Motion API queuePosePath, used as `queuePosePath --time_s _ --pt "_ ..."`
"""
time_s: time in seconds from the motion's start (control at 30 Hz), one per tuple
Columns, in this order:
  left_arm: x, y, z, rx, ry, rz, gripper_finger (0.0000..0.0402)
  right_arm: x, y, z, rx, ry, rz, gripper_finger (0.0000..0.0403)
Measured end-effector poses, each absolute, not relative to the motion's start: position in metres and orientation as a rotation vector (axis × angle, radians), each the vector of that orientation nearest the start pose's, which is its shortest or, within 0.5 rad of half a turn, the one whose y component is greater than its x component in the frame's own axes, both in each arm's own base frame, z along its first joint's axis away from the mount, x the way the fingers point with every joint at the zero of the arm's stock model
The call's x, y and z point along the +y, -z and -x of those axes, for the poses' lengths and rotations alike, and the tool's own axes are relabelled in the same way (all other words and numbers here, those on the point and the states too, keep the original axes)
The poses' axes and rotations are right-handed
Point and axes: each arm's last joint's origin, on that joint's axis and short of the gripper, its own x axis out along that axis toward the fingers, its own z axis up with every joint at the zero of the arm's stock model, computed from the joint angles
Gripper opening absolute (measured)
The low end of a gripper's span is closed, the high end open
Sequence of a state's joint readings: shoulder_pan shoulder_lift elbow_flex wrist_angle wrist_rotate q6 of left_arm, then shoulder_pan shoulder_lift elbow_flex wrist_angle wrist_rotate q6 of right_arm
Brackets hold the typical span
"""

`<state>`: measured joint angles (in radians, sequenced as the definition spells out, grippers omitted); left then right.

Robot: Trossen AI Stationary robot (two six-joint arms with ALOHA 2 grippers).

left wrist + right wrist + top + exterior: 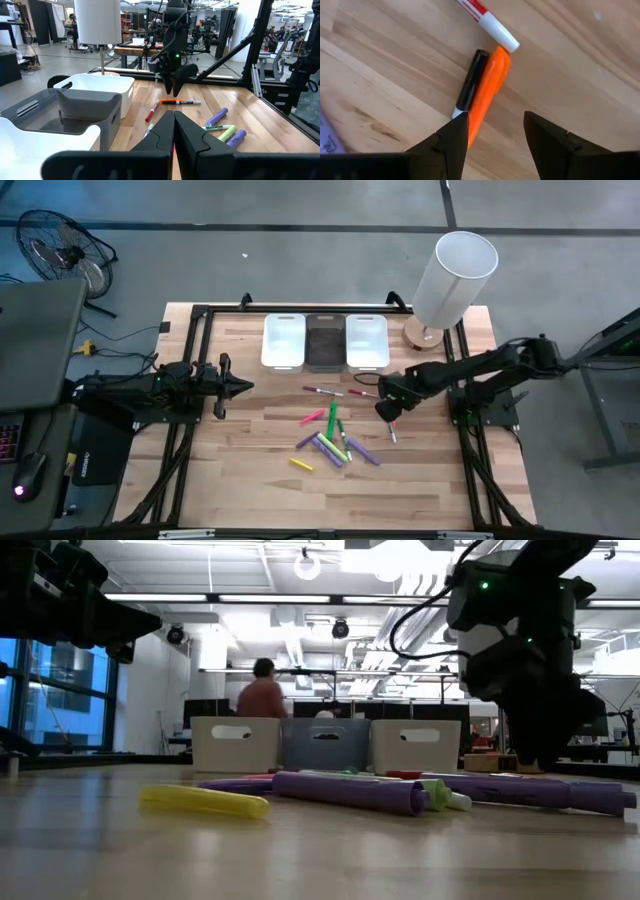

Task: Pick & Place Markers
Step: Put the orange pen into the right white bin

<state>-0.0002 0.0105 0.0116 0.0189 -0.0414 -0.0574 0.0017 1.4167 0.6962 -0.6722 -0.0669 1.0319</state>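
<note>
Three bins, two white flanking one dark, looked empty; no writing was legible. Right claw stood apart over an orange marker; left claw was together.

Slim plastic markers — a yellow highlighter, a long purple pen — lie on the wooden tabletop before three rectangular bins; a dark robot arm descends at right.
</note>
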Motion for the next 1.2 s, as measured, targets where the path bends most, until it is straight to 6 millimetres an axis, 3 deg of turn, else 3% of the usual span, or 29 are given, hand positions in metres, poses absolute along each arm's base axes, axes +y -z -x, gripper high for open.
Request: queuePosePath --time_s 0.63,0.93,1.2 --pt "0.001 -0.168 -0.098 -0.021 -0.040 0.058 0.0001 0.002 -0.142 -0.225 1.332 0.712 -0.875 0.0181" --pt "0.001 -0.168 -0.098 -0.021 -0.041 0.058 0.0001 0.001 -0.135 -0.224 1.426 0.596 -0.680 0.0181" --pt "0.001 -0.168 -0.098 -0.021 -0.041 0.058 0.0001 0.001 -0.133 -0.224 1.449 0.547 -0.620 0.0176"
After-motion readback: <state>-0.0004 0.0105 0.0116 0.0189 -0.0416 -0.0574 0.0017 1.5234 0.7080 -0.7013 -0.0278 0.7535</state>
